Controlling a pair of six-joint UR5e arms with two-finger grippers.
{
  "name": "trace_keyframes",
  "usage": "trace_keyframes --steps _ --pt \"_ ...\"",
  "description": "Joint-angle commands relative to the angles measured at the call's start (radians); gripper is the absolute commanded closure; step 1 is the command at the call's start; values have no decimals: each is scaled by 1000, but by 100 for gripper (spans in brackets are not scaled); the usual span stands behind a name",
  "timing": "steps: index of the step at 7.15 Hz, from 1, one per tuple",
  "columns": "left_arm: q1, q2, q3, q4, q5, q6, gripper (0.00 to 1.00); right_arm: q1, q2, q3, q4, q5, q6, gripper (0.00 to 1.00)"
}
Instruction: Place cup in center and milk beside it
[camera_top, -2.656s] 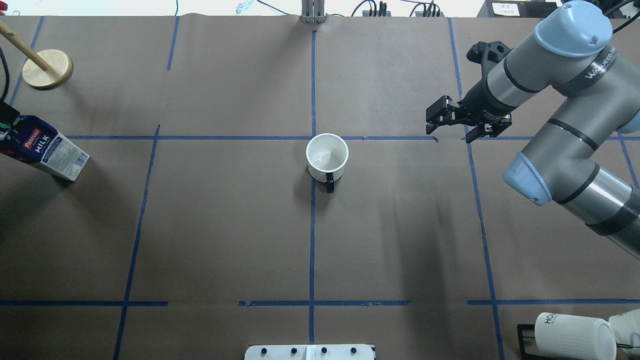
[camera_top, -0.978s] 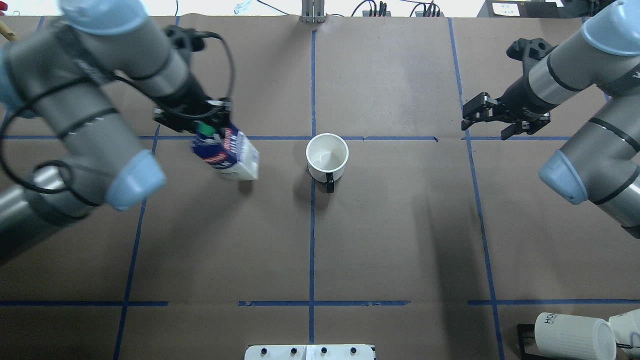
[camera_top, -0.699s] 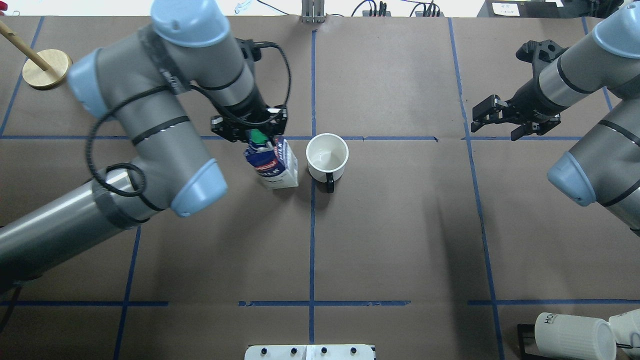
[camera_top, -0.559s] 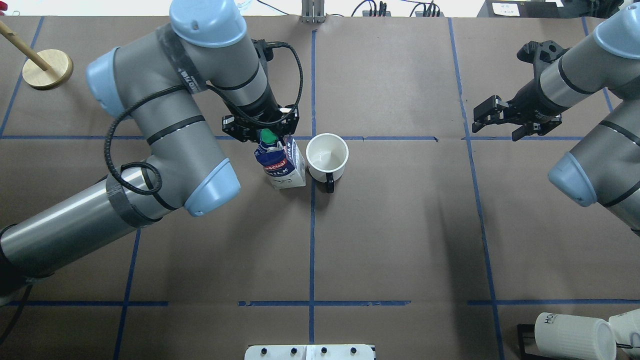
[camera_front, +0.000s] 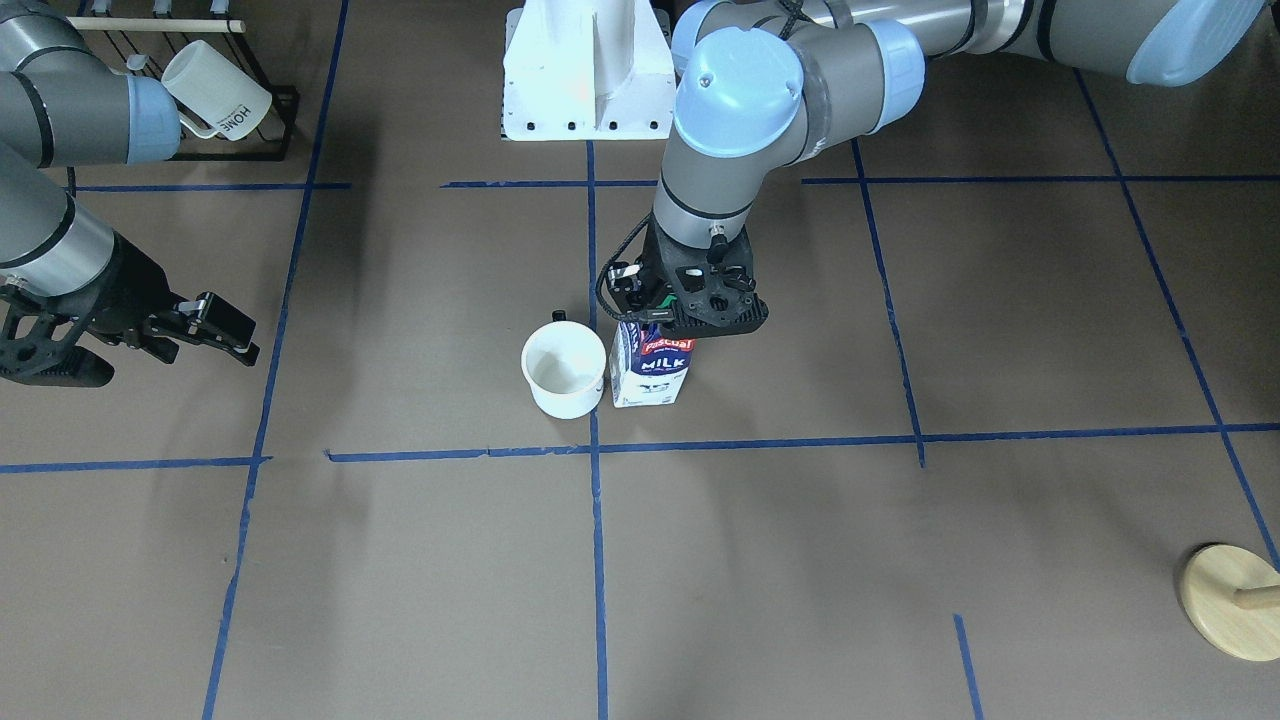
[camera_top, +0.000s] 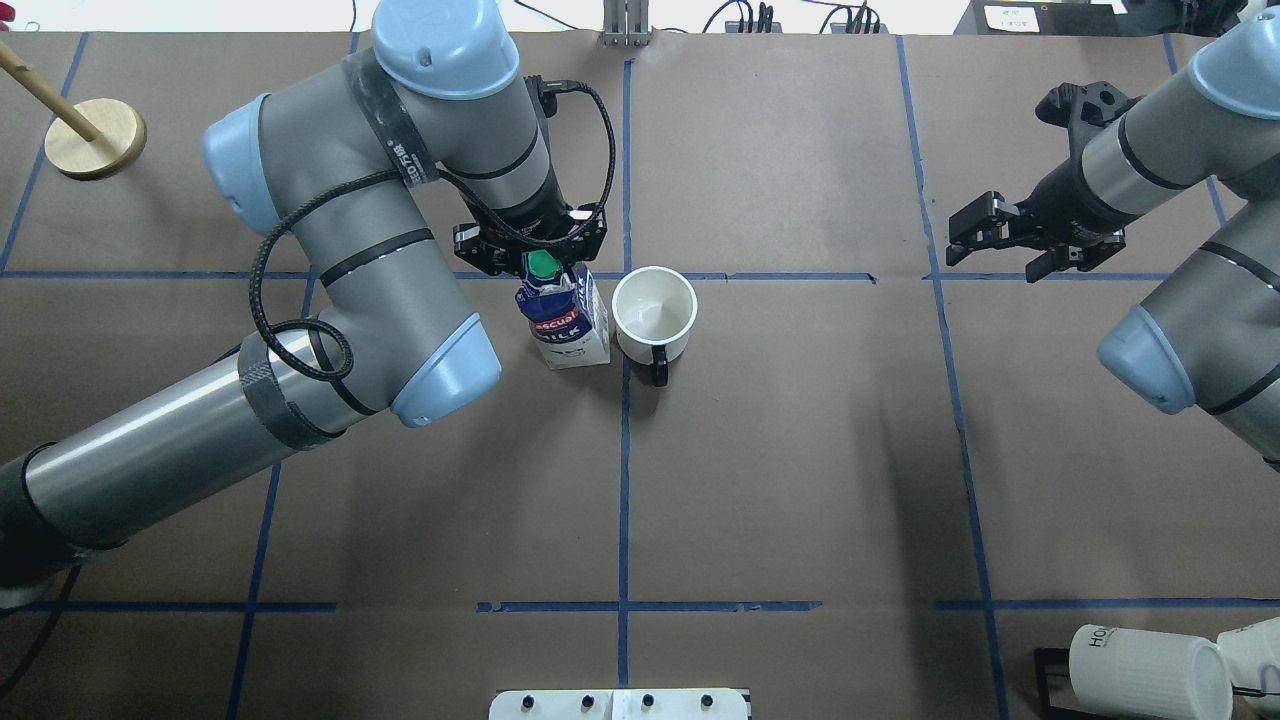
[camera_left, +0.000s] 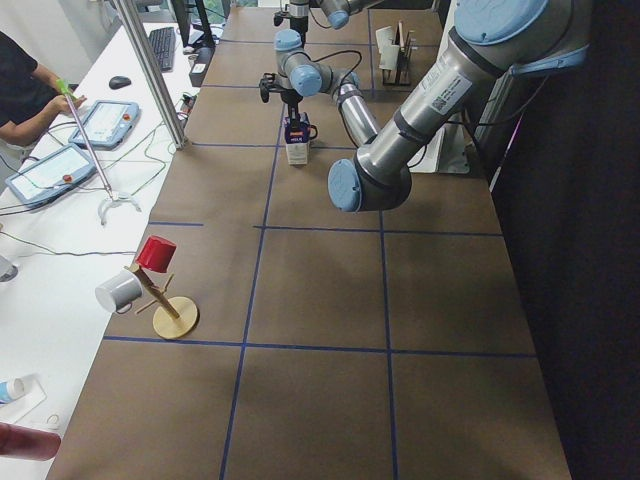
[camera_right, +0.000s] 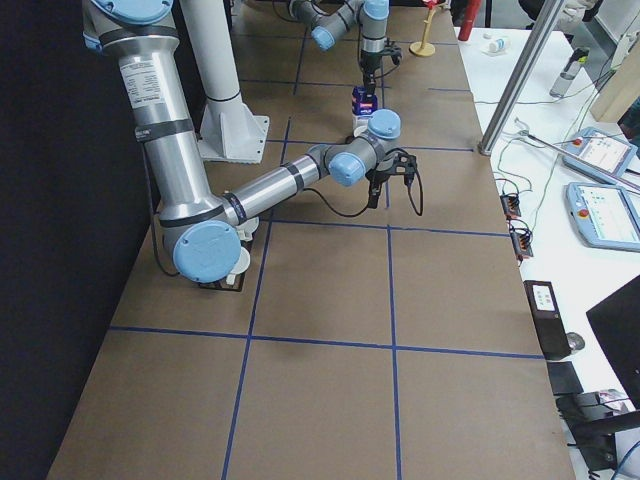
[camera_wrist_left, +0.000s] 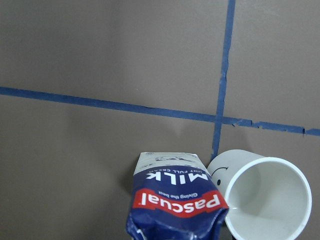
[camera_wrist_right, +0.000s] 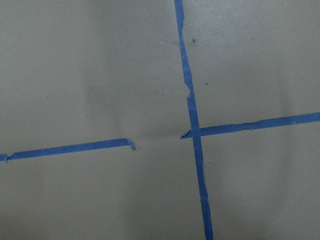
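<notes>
The white cup (camera_top: 654, 315) stands upright just on the robot's side of the center tape crossing (camera_top: 626, 276), with its dark handle toward the robot. It also shows in the front view (camera_front: 563, 370) and the left wrist view (camera_wrist_left: 265, 200), where part of its smiley face shows. The milk carton (camera_top: 565, 325) stands upright close beside the cup on the robot's left, also in the front view (camera_front: 650, 365). My left gripper (camera_top: 535, 258) is opening at the carton's gable top. My right gripper (camera_top: 1005, 250) is open and empty, far to the right above a tape line.
A black rack with ribbed "HOME" mugs (camera_top: 1150, 670) is at the near right corner. A wooden mug stand (camera_top: 95, 135) is at the far left. The white robot base plate (camera_top: 620, 705) is at the near edge. My left arm (camera_top: 330, 280) spans the left half.
My left arm came in from the left with the milk and brought it rightward to just beside the cup. My right arm drew back to the right. The cup has not moved.
</notes>
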Motion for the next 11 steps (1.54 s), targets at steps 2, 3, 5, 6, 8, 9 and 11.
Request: trace_keyframes --steps 2,3,5,6,8,9,11 --pt "-1 -14 -14 -6 25 5 0 3 -1 0 0 -2 0 0" --pt "-9 -5 -60 0 26 6 0 12 -3 -1 0 -2 -2 0" --pt "-55 157 -253 -1 16 13 0 93 -53 -1 -8 14 -113 0" --pt "-81 253 -360 -1 14 72 0 163 -96 -8 -17 15 -244 0" --pt "-188 444 -447 -1 -67 344 0 306 -147 -85 -18 43 -511 0" --pt "-303 554 -447 0 -146 567 0 395 -153 -160 -18 96 -669 0" --pt "-553 722 -400 2 -254 977 0 533 -150 -297 -23 112 -951 0"
